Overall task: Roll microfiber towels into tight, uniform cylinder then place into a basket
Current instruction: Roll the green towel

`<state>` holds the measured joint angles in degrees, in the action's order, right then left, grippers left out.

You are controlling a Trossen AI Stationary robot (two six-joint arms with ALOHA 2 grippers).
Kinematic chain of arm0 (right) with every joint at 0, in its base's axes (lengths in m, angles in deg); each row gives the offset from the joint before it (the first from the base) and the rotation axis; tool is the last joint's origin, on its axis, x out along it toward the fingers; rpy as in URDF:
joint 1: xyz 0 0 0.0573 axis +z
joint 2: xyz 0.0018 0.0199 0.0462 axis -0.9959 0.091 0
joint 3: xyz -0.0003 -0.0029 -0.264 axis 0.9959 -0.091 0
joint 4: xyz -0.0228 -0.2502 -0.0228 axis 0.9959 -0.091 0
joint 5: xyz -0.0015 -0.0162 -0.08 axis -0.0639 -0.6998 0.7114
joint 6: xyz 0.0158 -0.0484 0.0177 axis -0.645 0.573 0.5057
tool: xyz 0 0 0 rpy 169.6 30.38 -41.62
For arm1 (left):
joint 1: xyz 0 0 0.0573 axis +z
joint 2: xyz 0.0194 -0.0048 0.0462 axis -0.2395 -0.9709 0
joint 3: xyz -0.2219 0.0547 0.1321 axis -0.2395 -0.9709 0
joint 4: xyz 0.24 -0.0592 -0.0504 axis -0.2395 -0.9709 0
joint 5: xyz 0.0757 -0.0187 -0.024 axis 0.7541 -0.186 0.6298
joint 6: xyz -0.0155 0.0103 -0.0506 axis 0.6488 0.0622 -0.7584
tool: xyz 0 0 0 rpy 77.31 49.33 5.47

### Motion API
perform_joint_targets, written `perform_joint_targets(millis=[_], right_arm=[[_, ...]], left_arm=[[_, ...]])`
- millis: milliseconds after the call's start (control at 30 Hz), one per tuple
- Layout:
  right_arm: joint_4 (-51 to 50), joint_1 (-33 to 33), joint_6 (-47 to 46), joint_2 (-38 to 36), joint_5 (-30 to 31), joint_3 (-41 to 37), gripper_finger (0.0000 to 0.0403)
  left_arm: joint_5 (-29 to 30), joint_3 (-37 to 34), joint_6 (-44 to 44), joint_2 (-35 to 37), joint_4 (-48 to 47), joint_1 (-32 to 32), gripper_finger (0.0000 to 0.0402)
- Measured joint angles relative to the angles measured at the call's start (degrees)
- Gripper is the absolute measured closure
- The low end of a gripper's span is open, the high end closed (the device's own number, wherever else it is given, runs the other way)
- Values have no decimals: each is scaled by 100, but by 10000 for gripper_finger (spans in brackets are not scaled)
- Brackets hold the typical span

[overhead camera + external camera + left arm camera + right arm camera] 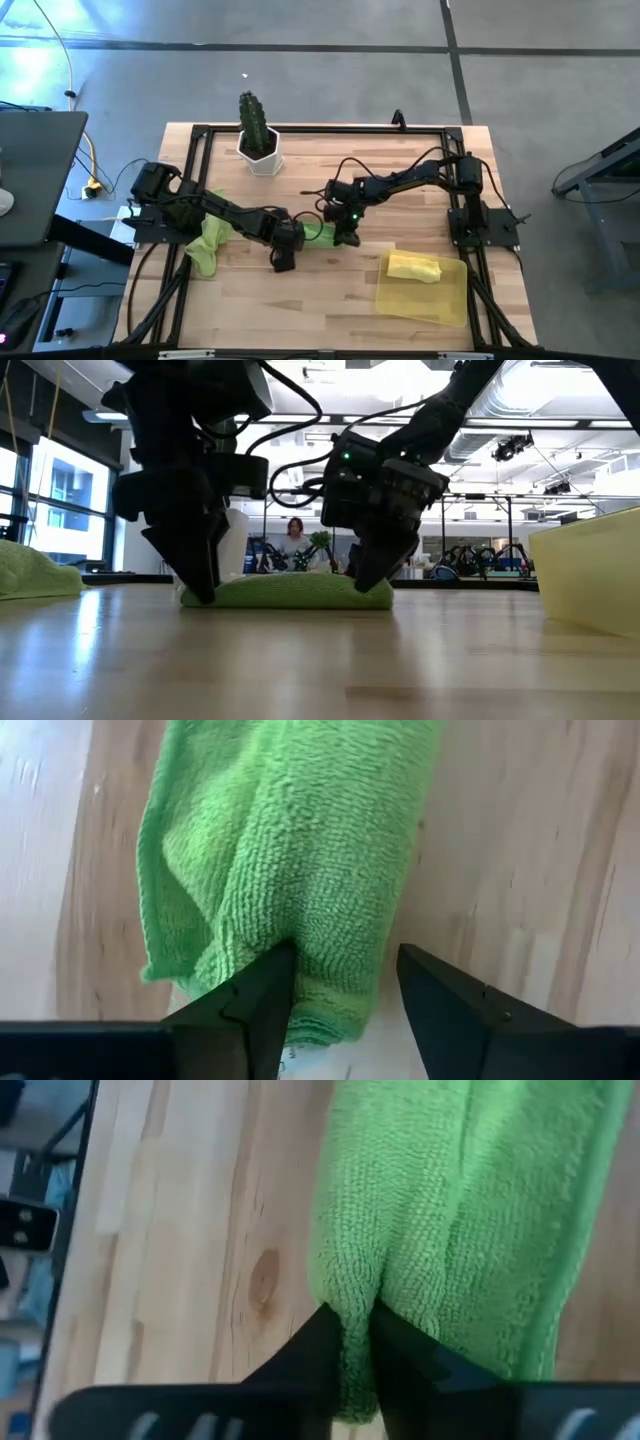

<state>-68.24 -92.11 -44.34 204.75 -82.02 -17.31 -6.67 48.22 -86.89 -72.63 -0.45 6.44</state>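
A lime green towel, loosely rolled into a long bundle, lies on the table's middle; it also shows in the low view. My left gripper is open at the roll's left end, pointing down. My right gripper is shut on the roll's right end. A second lime green towel lies crumpled on the table at the left. The bright yellow towel lies rolled in the translucent yellow basket at the near right. My left gripper comes from above, pointing down. One fingertip sits on the roll's end, where the cloth creases; the other finger stands over bare wood beside the roll. The roll lies on the table. My right gripper pinches a raised fold of the cloth near the roll's right end between its two fingers. The fingers come from above, pointing down. How many layers, I cannot tell. The roll lies on the table.
A white hexagonal pot with a cactus stands at the far edge, left of centre. Black frame rails run round the table. Bare wood lies between the roll and the near edge. A person sits in the room behind.
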Motion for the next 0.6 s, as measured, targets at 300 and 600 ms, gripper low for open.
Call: perform_joint_targets(millis=[300,600], right_arm=[[-304,-11,825,-340,321,-2,251],[-827,715,2299,-1169,2974,-7,263]], left_arm=[[59,-18,-162,17,56,50,311],[-771,-19,-130,59,105,460,393]])
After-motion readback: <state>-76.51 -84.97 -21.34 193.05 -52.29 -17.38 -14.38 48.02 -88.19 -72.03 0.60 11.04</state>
